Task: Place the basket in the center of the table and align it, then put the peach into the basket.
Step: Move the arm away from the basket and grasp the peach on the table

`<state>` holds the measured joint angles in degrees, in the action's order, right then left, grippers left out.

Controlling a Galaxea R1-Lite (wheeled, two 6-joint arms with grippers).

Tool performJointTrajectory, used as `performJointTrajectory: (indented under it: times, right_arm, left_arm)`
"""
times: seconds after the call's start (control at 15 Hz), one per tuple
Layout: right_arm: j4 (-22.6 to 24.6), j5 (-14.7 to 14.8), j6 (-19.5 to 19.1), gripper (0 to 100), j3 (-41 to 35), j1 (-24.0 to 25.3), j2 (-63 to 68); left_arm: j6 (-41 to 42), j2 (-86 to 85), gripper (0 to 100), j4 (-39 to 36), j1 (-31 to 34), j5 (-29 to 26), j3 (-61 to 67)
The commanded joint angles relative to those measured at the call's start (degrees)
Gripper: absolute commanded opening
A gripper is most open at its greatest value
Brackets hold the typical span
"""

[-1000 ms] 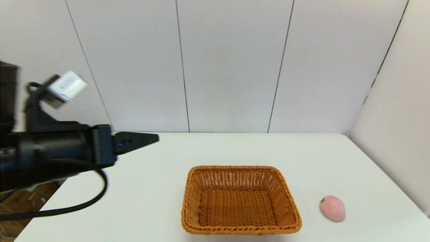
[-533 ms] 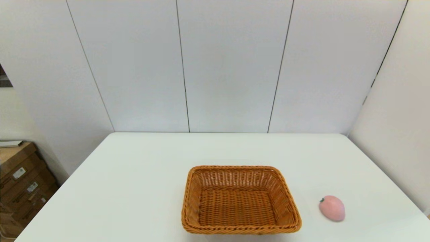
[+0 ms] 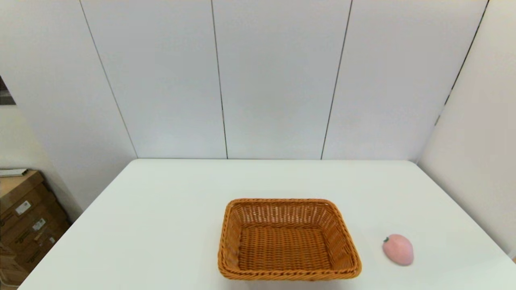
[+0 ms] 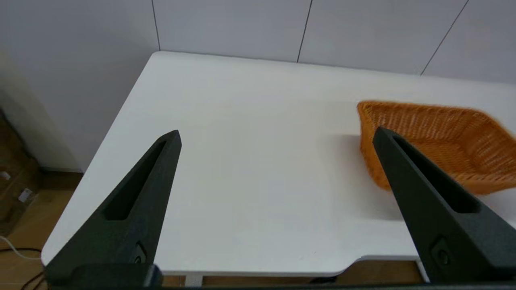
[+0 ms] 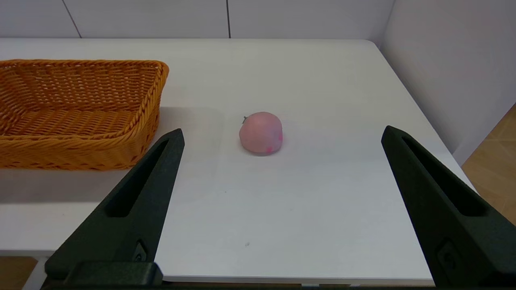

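Note:
The orange-brown wicker basket [image 3: 288,239] [image 4: 439,137] [image 5: 76,110] rests empty near the middle of the white table [image 3: 169,217], close to its front edge. To its right lies the pale pink peach [image 3: 398,249] [image 5: 261,132], apart from the basket. Neither arm shows in the head view. My left gripper [image 4: 276,135] is open, held back off the table's front left edge, well away from the basket. My right gripper [image 5: 282,135] is open too, back off the front right edge, with the peach ahead between its fingers' lines and untouched.
White wall panels [image 3: 274,80] stand behind the table and along its right side. Cardboard boxes [image 3: 24,217] sit on the floor left of the table. Bare tabletop stretches left of the basket.
The left arm, which reached across the left of the head view a second ago, has pulled back out of that view. Basket and peach have not moved.

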<state>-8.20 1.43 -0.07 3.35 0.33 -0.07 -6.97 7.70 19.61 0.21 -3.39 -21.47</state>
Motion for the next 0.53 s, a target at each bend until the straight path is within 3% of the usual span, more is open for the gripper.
performJointTrajectory:
  times: [0.07, 0.2, 0.27, 0.4, 0.53]
  right_arm:
    - [-0.76, -0.46, -0.89, 100, 0.43, 0.02, 0.25]
    - [-2.17, -0.81, -1.42, 100, 4.21, 0.11, 8.69]
    - [-2.78, -0.37, -1.42, 100, 6.84, 0.20, 17.30]
    - [-1.73, -0.28, -1.42, 100, 10.97, 0.11, 40.85]
    - [3.72, -0.37, -1.16, 100, 16.42, 0.20, 66.52]
  left_arm:
    - [2.05, -7.79, 100, -0.72, -0.12, 0.93, 8.64]
    - [2.31, -7.79, 100, -8.80, -0.12, 3.65, 15.93]
    - [2.49, -7.79, 100, -12.85, -0.21, 3.83, 17.34]
    - [2.67, -7.79, 100, -13.55, -0.21, 4.27, 17.78]
    - [2.67, -7.79, 100, -16.10, -0.21, 5.32, 19.97]
